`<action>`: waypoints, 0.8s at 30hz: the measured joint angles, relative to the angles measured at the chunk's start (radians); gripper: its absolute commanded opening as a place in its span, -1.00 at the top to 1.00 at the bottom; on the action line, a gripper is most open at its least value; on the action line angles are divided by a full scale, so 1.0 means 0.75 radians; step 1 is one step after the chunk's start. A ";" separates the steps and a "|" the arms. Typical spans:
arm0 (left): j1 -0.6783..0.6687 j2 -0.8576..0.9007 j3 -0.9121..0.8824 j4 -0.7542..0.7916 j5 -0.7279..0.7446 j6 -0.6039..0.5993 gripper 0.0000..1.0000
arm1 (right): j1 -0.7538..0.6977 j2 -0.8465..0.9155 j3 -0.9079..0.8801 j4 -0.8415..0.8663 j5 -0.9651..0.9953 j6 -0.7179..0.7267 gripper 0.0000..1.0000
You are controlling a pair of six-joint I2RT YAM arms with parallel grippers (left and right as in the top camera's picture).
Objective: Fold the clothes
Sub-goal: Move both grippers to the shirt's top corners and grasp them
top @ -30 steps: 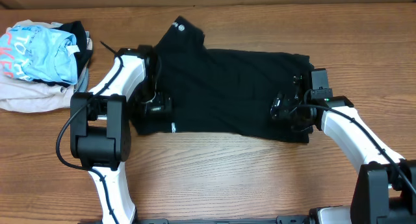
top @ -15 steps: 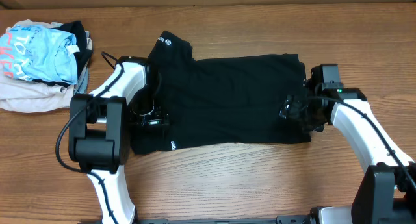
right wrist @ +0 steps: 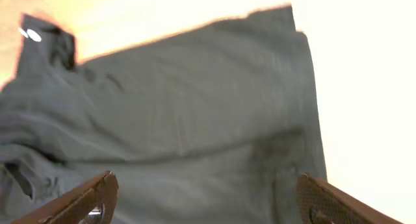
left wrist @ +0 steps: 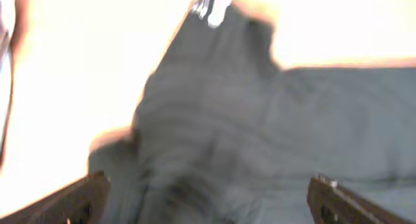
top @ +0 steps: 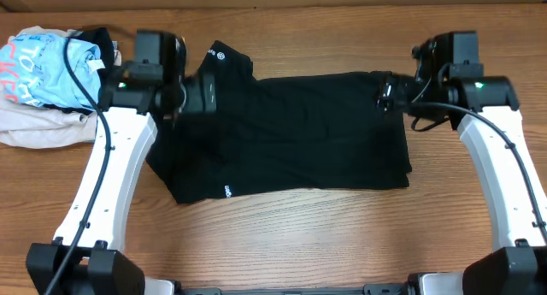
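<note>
Both arms have let go and lifted away from the black T-shirt [top: 299,132]. A second ago each gripper was low on one end of the cloth; now the left gripper [top: 203,94] hangs over the collar end and the right gripper [top: 395,91] over the hem end, both drawn toward the far edge. In the wrist views the fingers [left wrist: 78,199] [right wrist: 84,198] stand wide apart with nothing between them, only shirt below. The left wrist view is smeared by motion, so its emptiness is probably right rather than certain.

The shirt lies flat on the counter [top: 299,244] as a long band running left to right, the round white sleeve logo [top: 218,51] at the far left corner and a small white mark [top: 227,191] on the near edge. It has settled squarer than it was a second ago, the near edge straighter.

This looks like a lengthwise fold just released. The band is still long, so a crosswise fold seems to remain. The pile with the light blue shirt [top: 47,68] sits well apart, far left.
</note>
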 measured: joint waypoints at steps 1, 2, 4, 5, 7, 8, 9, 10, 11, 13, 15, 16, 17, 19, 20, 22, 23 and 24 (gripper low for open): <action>0.000 0.015 0.009 0.077 0.017 0.026 -1.00 | 0.001 -0.001 0.013 0.003 0.001 -0.007 -0.82; 0.000 0.040 0.024 0.127 0.033 0.051 -1.00 | 0.001 -0.002 0.023 0.005 -0.001 -0.012 -0.82; 0.001 0.100 0.072 0.151 0.053 0.085 -1.00 | 0.001 -0.003 0.032 -0.005 0.000 -0.019 -0.82; 0.001 0.190 0.156 0.141 0.074 0.119 -1.00 | 0.001 -0.003 0.032 -0.013 0.000 -0.023 -0.82; 0.001 0.356 0.334 0.076 0.095 0.163 -1.00 | 0.001 -0.003 0.033 -0.045 0.000 -0.027 -0.82; 0.001 0.448 0.437 0.038 0.105 0.182 -1.00 | 0.000 -0.003 0.033 -0.061 -0.001 -0.030 -0.82; 0.001 0.537 0.542 -0.003 0.112 0.202 -1.00 | 0.000 -0.003 0.033 -0.071 -0.001 -0.032 -0.82; 0.001 0.624 0.643 -0.044 0.121 0.219 -1.00 | 0.001 -0.003 0.033 -0.078 -0.001 -0.032 -0.82; 0.001 0.708 0.744 -0.084 0.126 0.234 -1.00 | 0.001 -0.003 0.033 -0.084 0.000 -0.034 -0.82; 0.001 0.851 0.919 -0.144 0.132 0.257 -1.00 | 0.001 -0.003 0.033 -0.094 0.001 -0.036 -0.82; 0.001 0.981 1.070 -0.181 0.135 0.273 -1.00 | 0.001 -0.003 0.033 -0.104 0.002 -0.036 -0.82; 0.001 1.034 1.127 -0.194 0.134 0.277 -1.00 | 0.001 -0.003 0.033 -0.105 0.003 -0.037 -0.82; 0.001 1.077 1.169 -0.197 0.133 0.278 -1.00 | 0.001 -0.003 0.033 -0.105 0.004 -0.037 -0.81; 0.001 1.138 1.213 -0.194 0.123 0.278 -0.99 | 0.000 -0.003 0.033 -0.105 0.006 -0.037 -0.81; 0.001 1.154 1.218 -0.195 0.115 0.279 -0.99 | 0.001 -0.003 0.033 -0.105 0.006 -0.036 -0.81; 0.002 1.184 1.221 -0.192 0.091 0.277 -0.98 | 0.000 -0.003 0.033 -0.106 0.007 -0.037 -0.81; 0.006 1.196 1.223 -0.187 0.078 0.276 -0.97 | 0.001 -0.003 0.033 -0.107 0.011 -0.037 -0.81; 0.009 1.208 1.226 -0.181 0.069 0.275 -0.95 | 0.001 -0.003 0.033 -0.106 0.014 -0.037 -0.81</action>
